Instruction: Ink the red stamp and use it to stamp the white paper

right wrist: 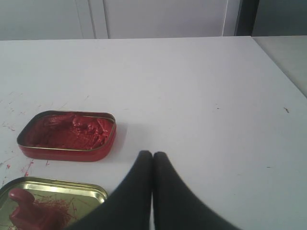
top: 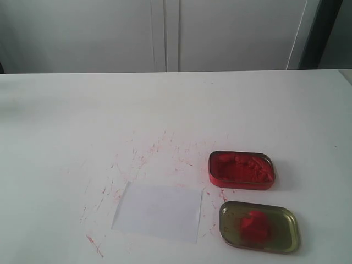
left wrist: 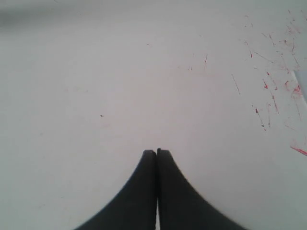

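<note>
On the left hand: two black tapered fingers pressed together, tip against tip, with nothing between them. Beneath and ahead of it, only bare white desk. Well beyond those fingertips and off to one side, thin red streaks and specks scattered over the desktop.

On the right hand: the same posture, black fingers closed flush on each other and gripping nothing, over bare desk.

Just past the right hand's fingertips and off to one side: an open red rectangular tin with rounded corners, filled with lumpy red paste. Closer in, alongside that hand's fingers: a gold-coloured metal tin lid, lying inside-up and smeared red.

Inside that lid, resting on the smear (held by neither hand): the small red stamp with its short handle, near the right hand's fingers but apart from them. Upright or tipped over, hard to tell.

On the far side of tin and lid from the right hand, toward the left hand: a thin, flat rectangle of plain white paper, just beside the lid, among the streaks, touched by neither hand.
</note>
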